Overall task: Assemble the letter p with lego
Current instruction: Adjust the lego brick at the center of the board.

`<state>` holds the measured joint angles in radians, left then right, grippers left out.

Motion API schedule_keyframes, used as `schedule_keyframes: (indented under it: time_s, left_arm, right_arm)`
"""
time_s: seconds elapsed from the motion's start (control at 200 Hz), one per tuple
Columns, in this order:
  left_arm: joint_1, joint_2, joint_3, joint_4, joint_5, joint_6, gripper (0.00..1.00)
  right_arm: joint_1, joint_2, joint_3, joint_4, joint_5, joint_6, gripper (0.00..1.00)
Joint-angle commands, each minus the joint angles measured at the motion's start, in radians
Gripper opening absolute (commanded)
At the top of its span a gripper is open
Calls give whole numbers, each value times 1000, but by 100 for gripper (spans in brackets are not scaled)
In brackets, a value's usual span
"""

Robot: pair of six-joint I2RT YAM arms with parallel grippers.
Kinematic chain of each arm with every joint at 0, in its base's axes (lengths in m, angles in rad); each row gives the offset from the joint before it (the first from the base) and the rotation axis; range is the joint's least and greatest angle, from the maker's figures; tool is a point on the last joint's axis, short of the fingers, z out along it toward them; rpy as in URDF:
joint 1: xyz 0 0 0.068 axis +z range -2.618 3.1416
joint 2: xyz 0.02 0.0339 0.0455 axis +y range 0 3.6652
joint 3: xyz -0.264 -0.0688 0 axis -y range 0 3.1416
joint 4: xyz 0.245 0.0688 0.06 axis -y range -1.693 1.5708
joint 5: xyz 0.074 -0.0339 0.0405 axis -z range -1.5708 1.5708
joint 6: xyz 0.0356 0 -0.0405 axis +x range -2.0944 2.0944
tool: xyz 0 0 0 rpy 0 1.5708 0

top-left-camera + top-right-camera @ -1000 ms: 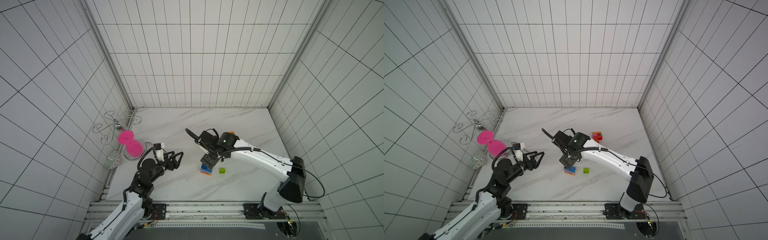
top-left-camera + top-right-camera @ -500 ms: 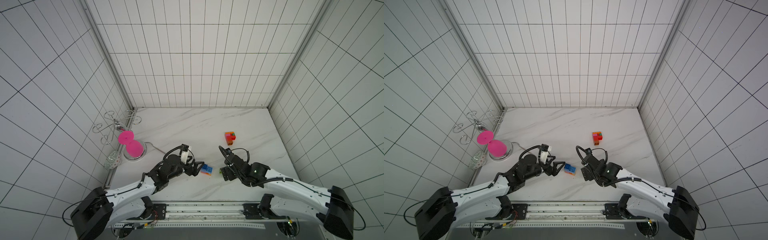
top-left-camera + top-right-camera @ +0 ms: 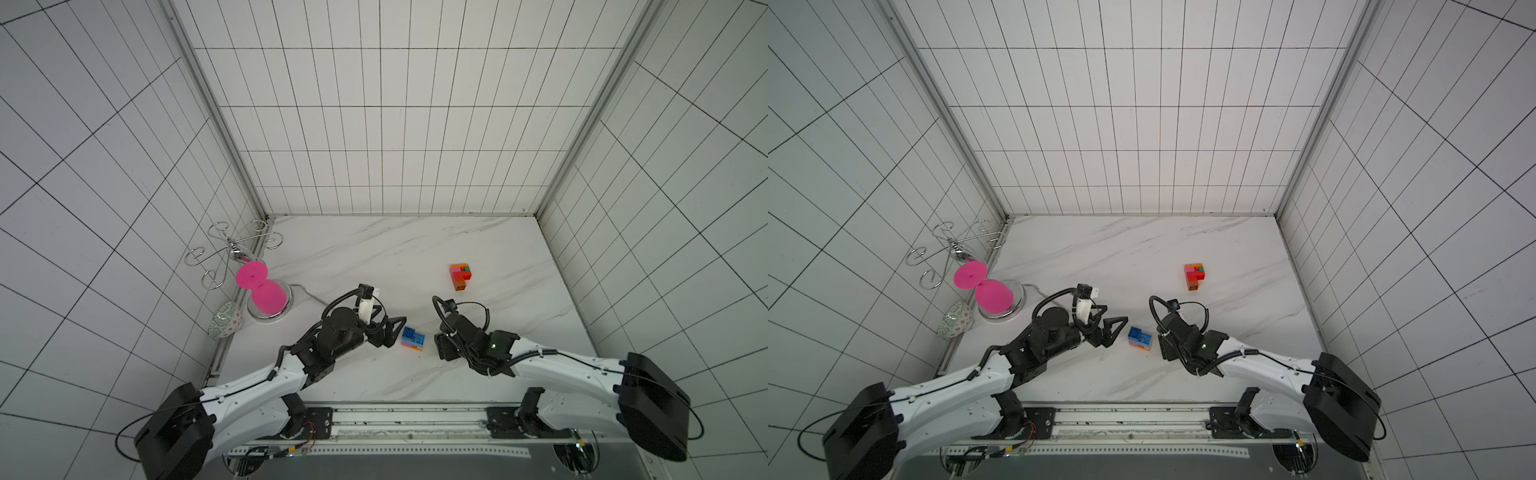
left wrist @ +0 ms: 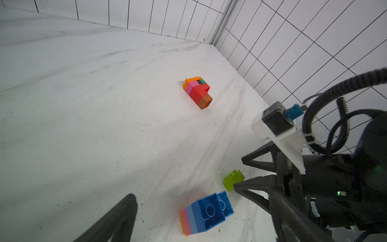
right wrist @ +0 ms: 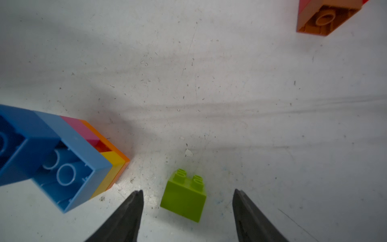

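Lime brick sits loose inside open right tool, left tool wide and empty, blue stack and red cluster unjoined, P looks half-built.

My right hand straddles the lime brick, with a gap on either side. The blue-topped stack sits near one finger but apart from it. My left hand, spread wide, stands just beside that stack's other side. Farther out the surface runs free to the red-and-orange cluster and to the pink hourglass by the wall.
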<state>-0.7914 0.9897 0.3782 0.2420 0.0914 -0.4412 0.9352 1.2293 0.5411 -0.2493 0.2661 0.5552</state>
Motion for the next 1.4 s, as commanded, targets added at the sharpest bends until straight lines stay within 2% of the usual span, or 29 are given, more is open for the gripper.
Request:
schedule_keyframes:
  time_s: [0.0,0.135,0.225,0.365,0.415,0.49,0.67,0.78,0.9,1.069,1.289,1.394]
  left_arm:
    - [-4,-13,-5,-8,-27,18,97]
    - [-5,-20,-9,-7,-29,17,97]
    - [-3,-23,-10,-4,-30,15,97]
    - [-4,-26,-12,-6,-30,16,97]
    - [-3,-26,-13,-7,-34,15,97]
    - [-3,-29,-15,-7,-48,10,97]
    - [-2,-47,-24,-14,-57,6,97]
    - [-2,-85,-47,0,-65,0,97]
    - [-3,-121,-71,19,-71,-7,98]
    - [-3,-170,-87,20,-55,8,98]
    - [-3,-196,-96,23,-45,15,97]
    - [-2,-202,-97,24,-39,15,97]
  right_arm:
    - [-8,61,1,35,16,55,64]
    - [-7,140,36,6,25,91,49]
    - [-7,172,58,-14,20,97,45]
    - [-9,177,92,-64,13,91,22]
    - [-9,168,115,-110,-4,88,10]
    - [-13,146,162,-206,-70,74,6]
    - [-80,102,317,-583,-326,27,7]
    - [-152,120,352,-741,-461,-18,10]
    - [-187,202,407,-874,-505,-68,12]
    - [-203,360,460,-917,-538,-120,15]
    - [-208,513,552,-927,-497,-162,31]
    - [-208,560,593,-923,-470,-177,43]
